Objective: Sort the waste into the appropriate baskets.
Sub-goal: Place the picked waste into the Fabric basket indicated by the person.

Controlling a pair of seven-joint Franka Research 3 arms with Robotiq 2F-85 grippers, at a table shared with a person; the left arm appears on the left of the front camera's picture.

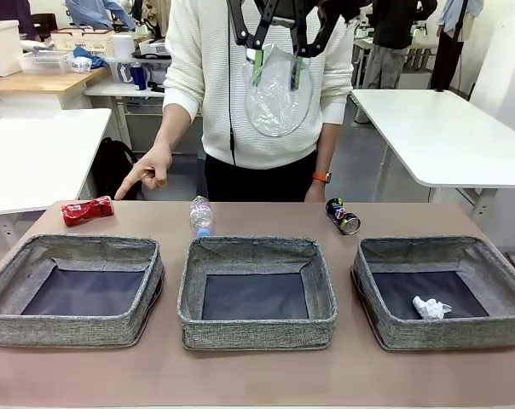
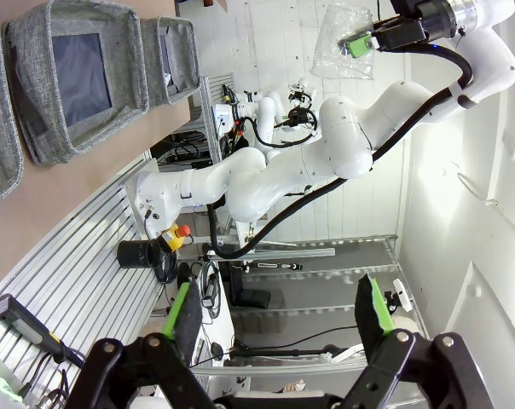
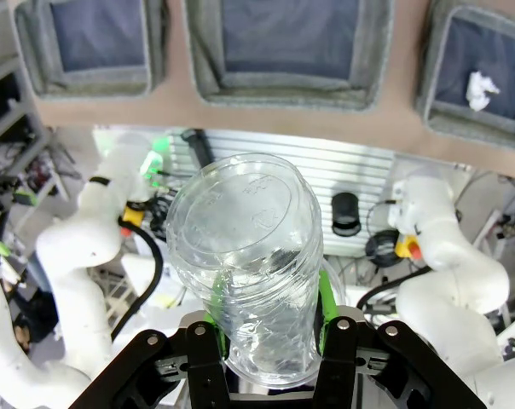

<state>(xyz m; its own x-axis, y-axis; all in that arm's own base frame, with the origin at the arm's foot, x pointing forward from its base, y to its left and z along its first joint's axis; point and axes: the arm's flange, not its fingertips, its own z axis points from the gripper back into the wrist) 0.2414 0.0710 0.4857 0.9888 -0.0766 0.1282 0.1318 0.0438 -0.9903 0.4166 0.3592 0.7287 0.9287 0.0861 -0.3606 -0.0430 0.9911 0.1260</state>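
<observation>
Height is the main hazard in the front view. The right pincer (image 1: 277,64) hangs far above the worktop (image 1: 257,375), clamped on the clear plastic cup (image 1: 279,98), close in front of the person's chest. Released from up there, so light a cup would likely drift, or bounce off a soft rim and land outside the middle basket (image 1: 257,328). The right basket (image 1: 445,332) holds the paper wad (image 1: 431,308), so dropping plastic there would, I judge, be a sorting error. The left basket (image 1: 70,328) has nothing in it. The person's hand (image 1: 147,175) points down toward the red can (image 1: 87,210). The plastic bottle (image 1: 201,213) and the dark can (image 1: 343,216) lie along the far edge, so a descent on that side could meet the hand or knock the bottle.

In the left wrist view, the left pincer (image 2: 277,315) has its fingers wide apart with nothing between them. It is turned away from the worktop, so it offers no backup.

In the right wrist view, the cup's wall looks dented where the green pads (image 3: 326,298) squeeze it. Thin plastic may buckle further and slip out early, or cling to one pad on release and fall crooked.
</observation>
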